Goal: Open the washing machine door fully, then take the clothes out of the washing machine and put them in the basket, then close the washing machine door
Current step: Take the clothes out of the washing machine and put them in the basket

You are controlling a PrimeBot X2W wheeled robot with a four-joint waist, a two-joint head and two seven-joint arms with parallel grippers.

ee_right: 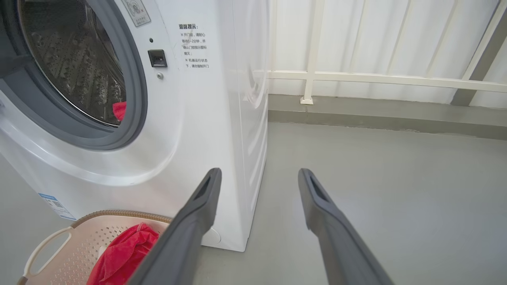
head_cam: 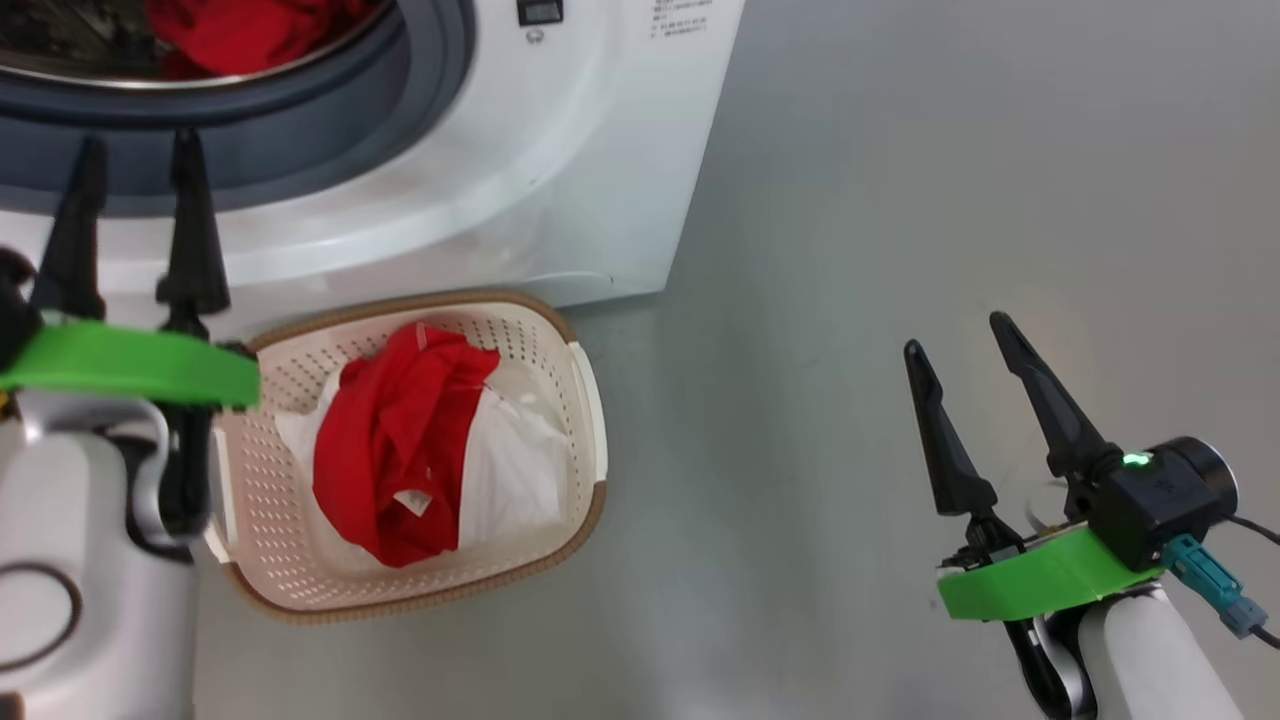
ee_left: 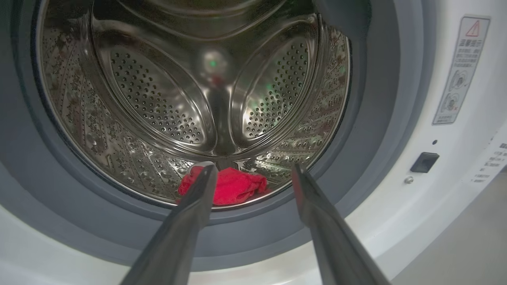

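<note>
Washing machine (head_cam: pixel 590 170): white front-loader on the grey floor (head_cam: pixel 900 200), its mouth uncovered so that an arm can reach in; grey rubber ring (ee_left: pixel 372 118) around the opening.
Drum (ee_left: pixel 166 103): perforated steel, shiny, nearly bare; one piece lies at its lowest point.
Basket (head_cam: pixel 588 400): cream perforated plastic with a brown woven-look rim, on the floor just in front of the machine and below the opening, likely set there so the carry from drum to basket is short.
Clothes in basket (head_cam: pixel 400 450): crumpled red garment lying over white cloth, heaped in the middle, inside the walls.
Left gripper (head_cam: pixel 138 140): jaws spread wide, nothing between them, raised before the opening and aimed into the drum, apparently lined up for the next pick.
Right gripper (head_cam: pixel 955 333): jaws wide, empty, held low over bare floor, well apart from machine and basket, probably parked out of the working arm's way.
Red garment in drum (ee_left: pixel 233 188): small bunched bright red lump near the front lip, between the left fingers' line of sight; soft, should pinch easily.
Stage, as judged: unloading part done.
</note>
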